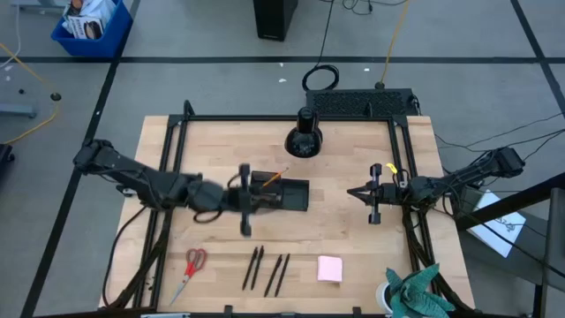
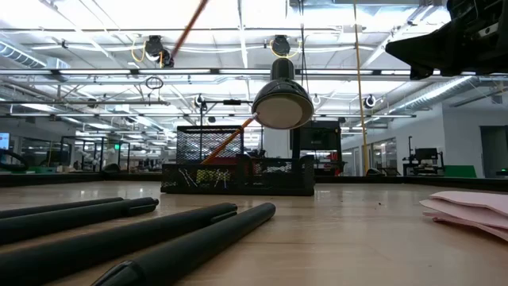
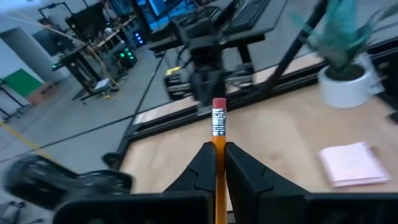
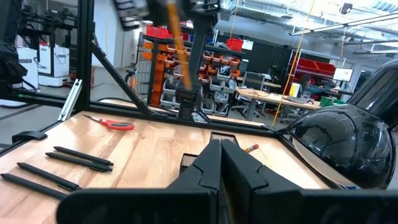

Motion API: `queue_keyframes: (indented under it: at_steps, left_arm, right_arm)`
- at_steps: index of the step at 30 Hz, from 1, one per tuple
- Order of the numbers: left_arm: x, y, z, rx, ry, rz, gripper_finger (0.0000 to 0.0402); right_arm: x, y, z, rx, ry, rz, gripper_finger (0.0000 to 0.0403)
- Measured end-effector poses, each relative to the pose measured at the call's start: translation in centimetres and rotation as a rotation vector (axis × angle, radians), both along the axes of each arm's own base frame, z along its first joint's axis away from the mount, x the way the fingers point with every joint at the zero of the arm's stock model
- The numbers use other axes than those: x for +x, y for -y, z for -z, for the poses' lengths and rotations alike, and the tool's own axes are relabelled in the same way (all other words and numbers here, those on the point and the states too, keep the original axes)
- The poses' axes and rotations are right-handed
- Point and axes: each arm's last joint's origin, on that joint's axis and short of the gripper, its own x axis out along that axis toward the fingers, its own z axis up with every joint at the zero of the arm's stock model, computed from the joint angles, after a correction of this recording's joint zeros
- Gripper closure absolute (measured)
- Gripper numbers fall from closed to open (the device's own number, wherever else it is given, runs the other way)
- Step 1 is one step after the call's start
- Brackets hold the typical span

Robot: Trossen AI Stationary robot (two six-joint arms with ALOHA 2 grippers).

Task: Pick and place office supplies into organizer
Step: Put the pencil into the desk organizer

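Note:
My left gripper (image 1: 245,201) hangs over the left end of the black organizer (image 1: 284,195) and is shut on an orange pencil (image 3: 218,146). That pencil also shows high up in the low view (image 2: 190,28). A second orange pencil (image 1: 272,177) leans in the organizer, its tip up. My right gripper (image 1: 372,194) waits shut and empty to the organizer's right. Red-handled scissors (image 1: 192,265), several black pens (image 1: 265,269) and the pink sticky-note pad (image 1: 329,268) lie flat near the table's near edge. My left gripper pinches the orange pencil's shaft (image 3: 218,163) between its two fingers (image 3: 198,169). The pencil lies along the fingers, its eraser end (image 3: 218,104) sticking out past the fingertips toward the table's right. It is lifted clear of the table and the organizer.
A round black cone-shaped object (image 1: 305,138) stands behind the organizer near the far edge. A potted plant (image 1: 413,296) sits at the near right corner. Black frame rails (image 1: 177,159) run along the table's left and right sides. Bare wood lies between the organizer and the pens.

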Motion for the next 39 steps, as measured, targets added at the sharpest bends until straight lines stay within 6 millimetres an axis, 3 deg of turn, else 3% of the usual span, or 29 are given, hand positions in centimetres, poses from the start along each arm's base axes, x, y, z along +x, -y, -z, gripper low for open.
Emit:
queue_keyframes:
  at_steps: [9,15,19,25,39]
  left_arm:
    - [1.8,-7.7,0.2,-0.058,0.005,0.067,0.0377]
    - [1.4,-11.5,3.5,-0.172,0.041,0.212,0.0376]
    - [0.6,-12.8,5.7,-0.195,0.084,0.222,0.0376]
    - [-0.1,-14.5,7.2,-0.246,0.070,0.171,0.0376]
    - [-1.3,-14.8,9.8,-0.311,0.137,0.134,0.0376]
  right_arm:
    - [0.0,0.0,0.0,-0.021,-0.005,0.002,0.0399]
    - [0.0,0.0,0.3,-0.036,-0.033,0.004,0.0399]
    - [0.1,0.0,0.6,-0.046,-0.063,0.006,0.0399]
    - [0.1,0.0,0.6,-0.048,-0.066,0.006,0.0399]
    - [0.0,0.1,0.6,-0.057,-0.066,0.057,0.0399]
